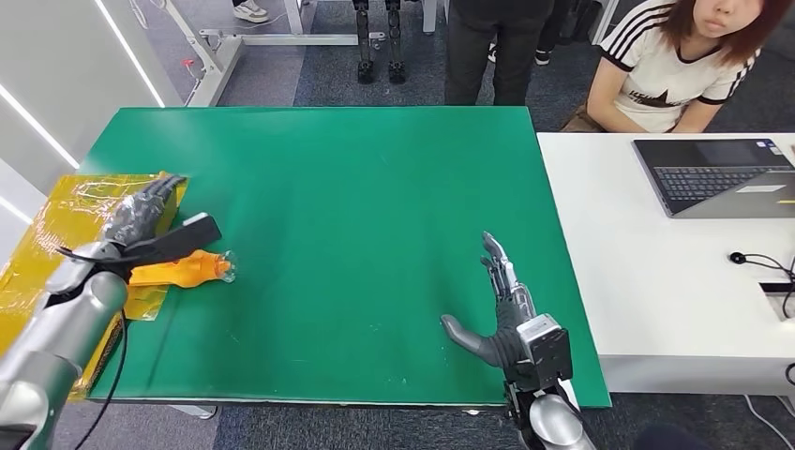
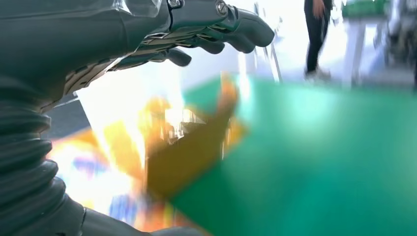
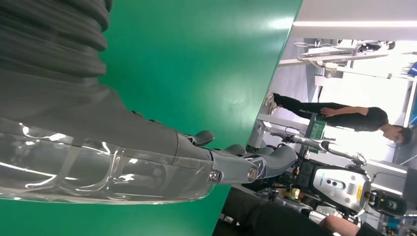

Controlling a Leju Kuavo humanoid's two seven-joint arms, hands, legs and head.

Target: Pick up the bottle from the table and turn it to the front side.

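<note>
An orange bottle [image 1: 192,270] lies on its side at the left of the green table [image 1: 375,187], its clear cap end pointing right, its other end at a box wrapped in yellow tape. My left hand [image 1: 150,225] moves well above and behind the bottle, fingers stretched out over the box and thumb reaching across over the bottle, with nothing held. In the blurred left wrist view the fingers [image 2: 216,29] are spread over the orange and yellow shapes [image 2: 187,147]. My right hand [image 1: 502,309] is open over the table's near right part, fingers [image 3: 255,162] extended.
A white table [image 1: 656,281] adjoins on the right, carrying a laptop [image 1: 722,173] and a cable. A person in a striped white shirt [image 1: 675,66] sits behind it. Another person's legs [image 1: 483,52] stand beyond the green table's far edge.
</note>
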